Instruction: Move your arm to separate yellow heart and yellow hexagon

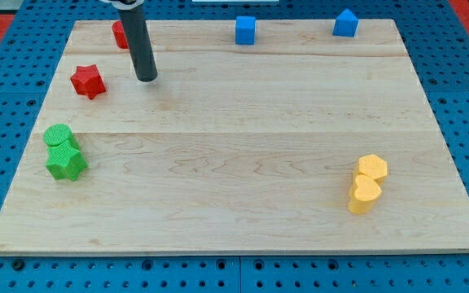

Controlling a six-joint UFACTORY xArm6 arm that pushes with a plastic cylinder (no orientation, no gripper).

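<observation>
- My tip [146, 79], the lower end of the dark rod, rests on the wooden tabletop [243, 122] in the view's upper left.
- The tool is a plain rod with no jaws; it grips nothing, and no open or closed state applies.
- The tip touches no block. The red star [88, 81] lies just to its left, apart from it.
- A second red block [119, 34] sits at the top edge, partly hidden behind the rod; its shape cannot be made out.
- The yellow hexagon [372, 167] and the yellow heart [365, 195] lie in the view's lower right, well apart from the tip.
- The hexagon sits directly above the heart in the view, and the two appear to touch, with no visible gap between them.
- Two green blocks stand at the view's left edge, pressed together: a green block with a rounded top [58, 136] above and a green star [66, 163] below.
- A blue cube [245, 29] stands at the top edge near the middle.
- A blue block with a pointed top [345, 23] stands at the top edge toward the right, well apart from the cube.
- The tabletop lies on a blue perforated base [462, 98].
</observation>
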